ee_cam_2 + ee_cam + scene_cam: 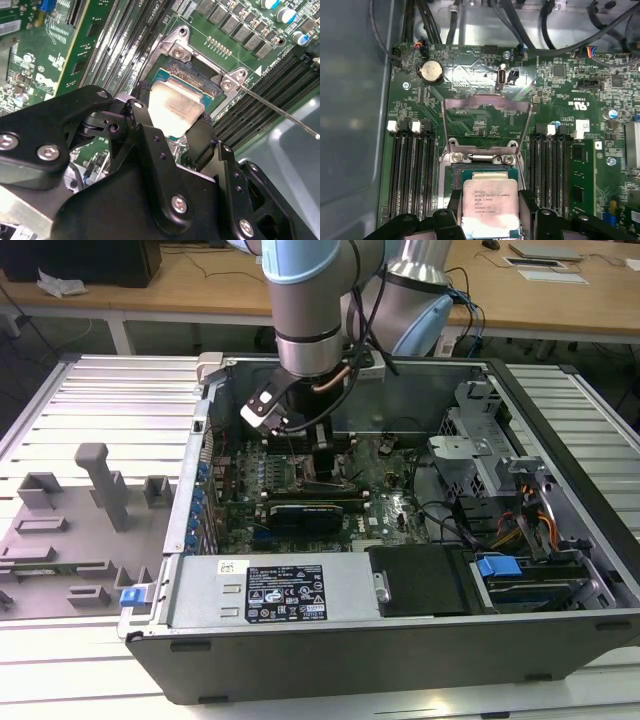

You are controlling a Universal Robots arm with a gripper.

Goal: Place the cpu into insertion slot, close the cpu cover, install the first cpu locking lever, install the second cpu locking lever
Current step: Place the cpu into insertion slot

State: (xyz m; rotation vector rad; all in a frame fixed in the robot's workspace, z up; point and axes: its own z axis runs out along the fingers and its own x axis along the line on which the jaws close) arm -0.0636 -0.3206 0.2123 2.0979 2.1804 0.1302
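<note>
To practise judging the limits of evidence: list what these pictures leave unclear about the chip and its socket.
1. Whether the small square silvery-grey cpu sits in the square black insertion slot: the black gripper hides its near edges in both wrist views.
2. Exterior view: the gripper covers the slot and cpu.

Lines of print are borne on the cpu (490, 205); a black label (287, 593) with white marks is fixed to the grey metal housing (200, 598). Some wording can be made out.
</note>
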